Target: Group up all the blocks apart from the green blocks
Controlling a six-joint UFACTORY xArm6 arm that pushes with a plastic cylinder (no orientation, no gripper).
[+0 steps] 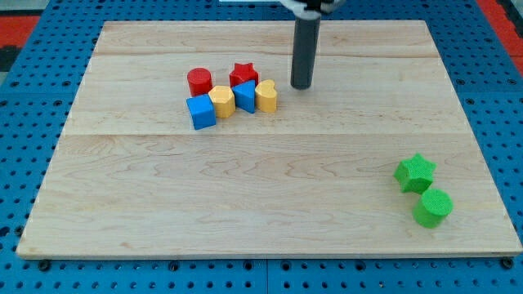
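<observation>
Several blocks sit clustered at the upper middle-left of the wooden board: a red cylinder [199,81], a red star [243,75], a blue cube [201,112], a yellow hexagon [221,101], a blue block [245,96] and a yellow heart-shaped block [266,95]. They touch or nearly touch one another. My tip [301,86] stands just to the right of the cluster, a short gap from the yellow heart and the red star. A green star [415,172] and a green cylinder [432,207] sit together at the lower right, far from the cluster.
The wooden board [270,204] lies on a blue pegboard surface [24,122] that surrounds it on all sides. The green blocks are close to the board's right edge.
</observation>
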